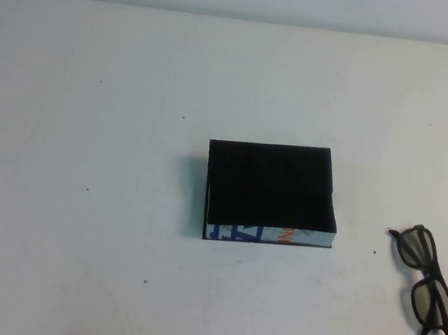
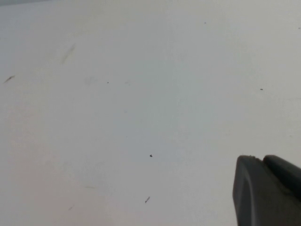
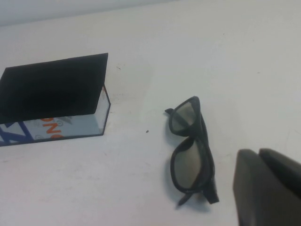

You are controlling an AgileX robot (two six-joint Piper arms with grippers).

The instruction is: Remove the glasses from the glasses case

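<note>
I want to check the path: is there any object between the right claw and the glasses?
Nothing visible. The glasses lie on the bare table, apart from the glasses case; the right claw is beside them. The left claw is over bare table.

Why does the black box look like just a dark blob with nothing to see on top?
High view: the glasses case top is flat black, soaking up the even light; only its white printed edge shows detail. Right wrist view: same, with the glasses casting a soft shadow and the right hand blurry. Left wrist view: the left hand is blurry too.
</note>
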